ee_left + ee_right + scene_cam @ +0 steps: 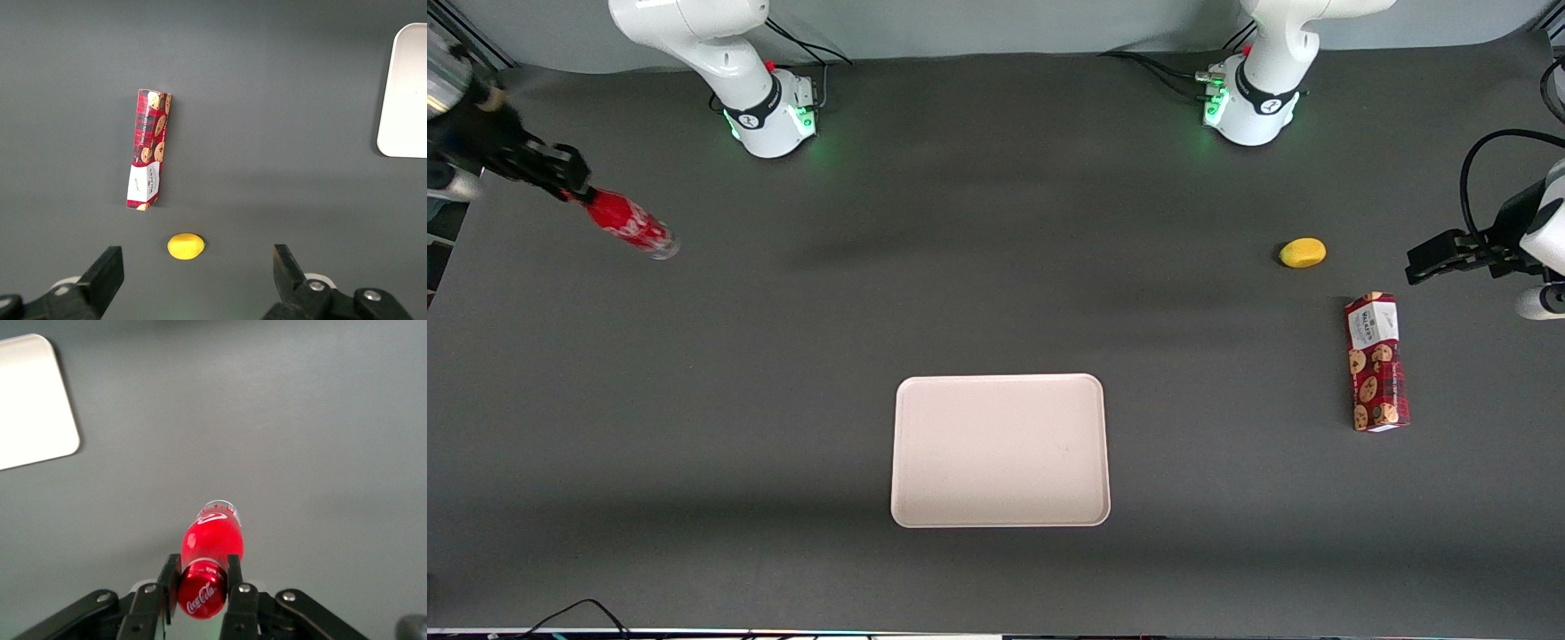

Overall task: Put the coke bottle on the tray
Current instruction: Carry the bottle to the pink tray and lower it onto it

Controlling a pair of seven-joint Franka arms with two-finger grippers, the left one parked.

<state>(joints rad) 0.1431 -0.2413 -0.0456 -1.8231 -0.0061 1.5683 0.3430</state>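
Already the gripper [574, 189] is clamped on the red cap end of the coke bottle [630, 224], held aloft at the front view's upper left, well apart from the tray [1000, 450] at lower centre. Light, rigid and smooth, it could probably swivel or slip from so narrow a hold.

The table [783, 356] top is a matt dark grey sheet, kinda rubbery looking, no shine at all. The tray [1000, 450] looks like smooth plastic with a soft satin finish. The coke bottle [211, 550] is glossy with a clear see-through base, pinched at the cap by the gripper [203, 577], whose black fingers look like matt plastic. The cookie box [1376, 362] is printed cardboard, slightly shiny.
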